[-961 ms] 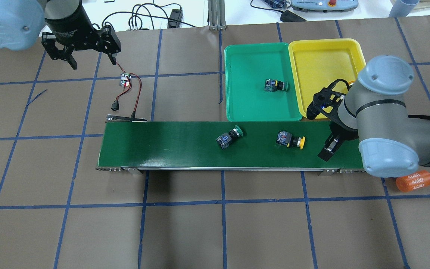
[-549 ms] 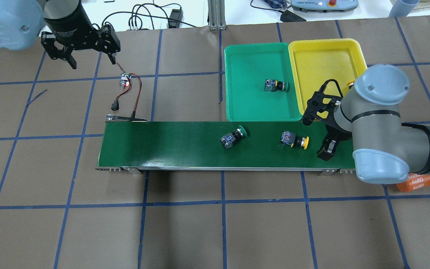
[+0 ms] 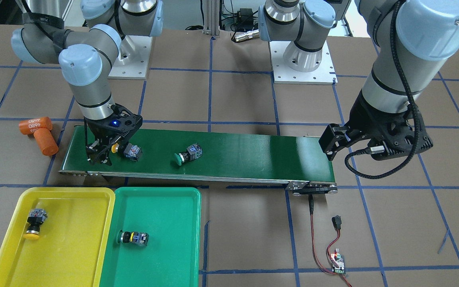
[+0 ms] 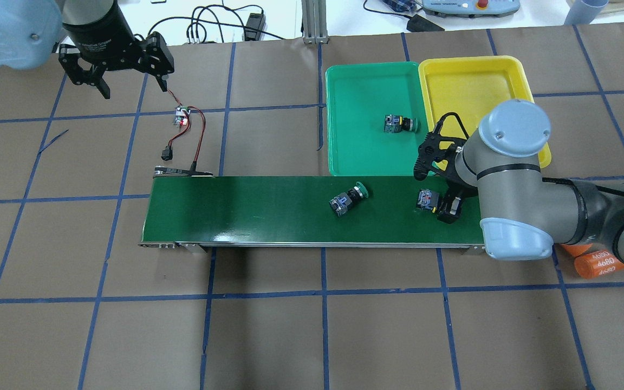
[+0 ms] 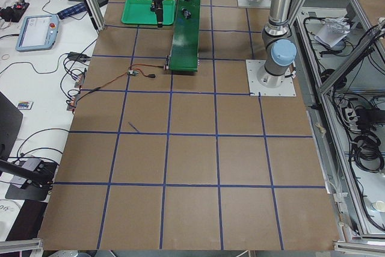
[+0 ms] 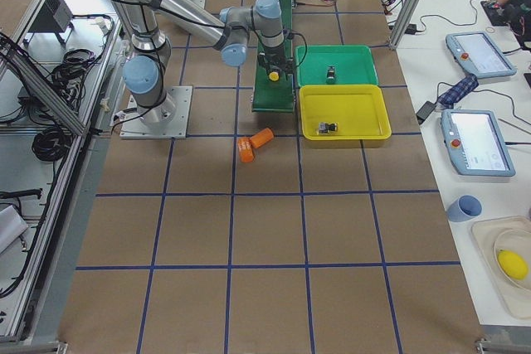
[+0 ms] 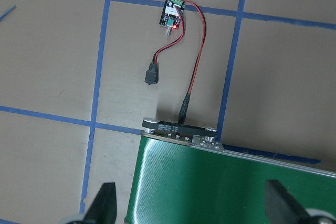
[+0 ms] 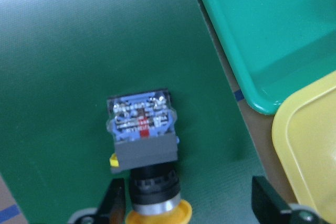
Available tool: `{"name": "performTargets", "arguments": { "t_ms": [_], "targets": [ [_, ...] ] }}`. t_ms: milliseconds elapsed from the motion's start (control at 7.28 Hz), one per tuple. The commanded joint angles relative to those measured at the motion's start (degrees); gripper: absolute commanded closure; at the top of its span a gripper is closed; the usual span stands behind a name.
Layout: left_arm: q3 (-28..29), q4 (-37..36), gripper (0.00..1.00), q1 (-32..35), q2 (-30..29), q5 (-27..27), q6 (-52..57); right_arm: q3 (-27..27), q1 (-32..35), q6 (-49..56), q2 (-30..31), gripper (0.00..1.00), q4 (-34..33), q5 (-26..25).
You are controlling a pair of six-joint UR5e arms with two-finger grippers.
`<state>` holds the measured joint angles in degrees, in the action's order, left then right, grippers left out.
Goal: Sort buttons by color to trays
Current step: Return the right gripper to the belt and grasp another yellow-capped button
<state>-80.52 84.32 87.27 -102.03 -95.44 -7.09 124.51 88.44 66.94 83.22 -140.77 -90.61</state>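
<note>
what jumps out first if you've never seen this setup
The bright yellow tray and green tray sit side by side next to the dark green belt, a yellow button in one, a green button in the other. On the belt the open right gripper straddles another yellow button, with another green button lying further along.

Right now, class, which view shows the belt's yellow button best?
Right wrist-mounted view: the yellow button fills the frame, body and cap visible, at the open right gripper. Front-facing shows it small, partly hidden; overhead hides its cap; side views show a speck at most.
</note>
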Motion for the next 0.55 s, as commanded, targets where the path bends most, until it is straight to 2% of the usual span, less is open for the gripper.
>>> {"name": "performTargets", "arguments": {
  "t_ms": [0, 137, 412],
  "targets": [
    [0.10, 0.05, 0.00, 0.00, -0.28, 0.07, -0.29, -0.49, 0.42, -0.06, -0.78, 0.54, -0.47, -0.53],
    [0.01, -0.03, 0.00, 0.00, -0.28, 0.07, -0.29, -0.49, 0.42, -0.06, -0.87, 0.67, -0.47, -0.70],
    [0.10, -0.04, 0.00, 0.00, -0.28, 0.07, -0.29, -1.02, 0.51, 0.20, -0.78, 0.75, -0.73, -0.79]
  ]
}}
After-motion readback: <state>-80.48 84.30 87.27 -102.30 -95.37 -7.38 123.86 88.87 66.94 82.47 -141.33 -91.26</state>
